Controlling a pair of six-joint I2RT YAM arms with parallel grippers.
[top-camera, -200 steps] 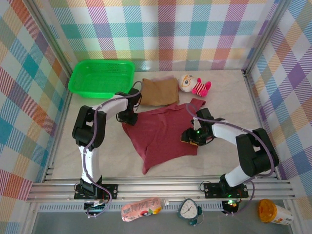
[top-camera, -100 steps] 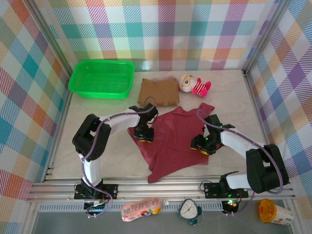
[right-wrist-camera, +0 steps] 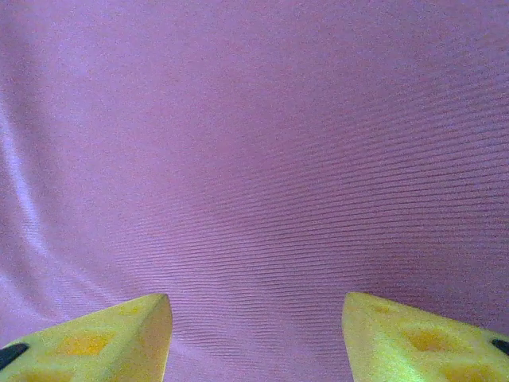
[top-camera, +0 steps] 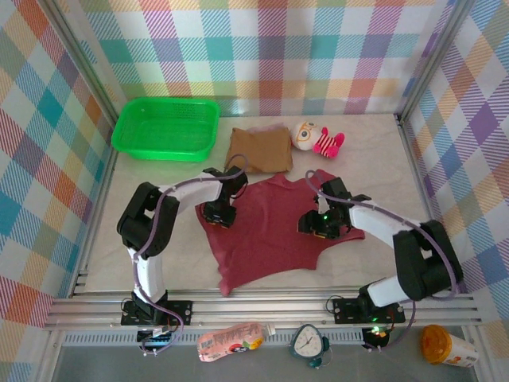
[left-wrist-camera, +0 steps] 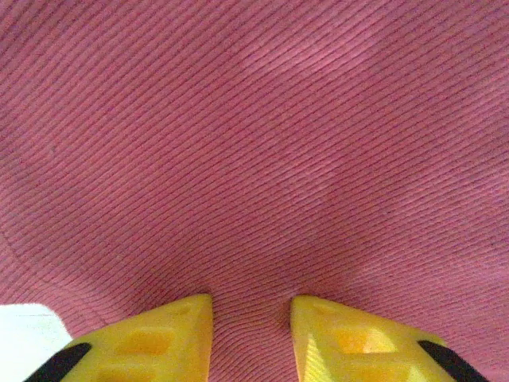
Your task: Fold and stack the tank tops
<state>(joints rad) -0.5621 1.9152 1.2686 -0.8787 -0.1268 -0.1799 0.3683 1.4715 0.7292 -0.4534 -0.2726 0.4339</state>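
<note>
**Mia:** From the top, where is the dark red tank top [top-camera: 266, 239]?

**Ben:** It lies spread out in the middle of the counter [top-camera: 382, 159], between the two arms. The left gripper [top-camera: 219, 215] is down on its left edge. The right gripper [top-camera: 314, 225] is down on its right side.

**Mia:** What else is there?

**Ben:** A tan tank top [top-camera: 258, 150] lies folded just behind the red one. A green basket [top-camera: 165, 127] sits in the far left corner. A pink-and-white plush toy [top-camera: 316, 138] lies just to the right of the tan top.

**Mia:** What does the left wrist camera see?

**Ben:** Red cloth with little ribs, very close up. The left gripper's yellow fingers [left-wrist-camera: 159, 338] are near each other. The jaws are partly open over the dark red tank top. A bit of white counter peeks out at the bottom left.

**Mia:** And the right wrist camera?

**Ben:** The same ribbed cloth, but it looks purple here. The right gripper's yellow fingers [right-wrist-camera: 103, 338] are far from each other. The jaws are wide apart and hold nothing, with smooth cloth between them.
</note>
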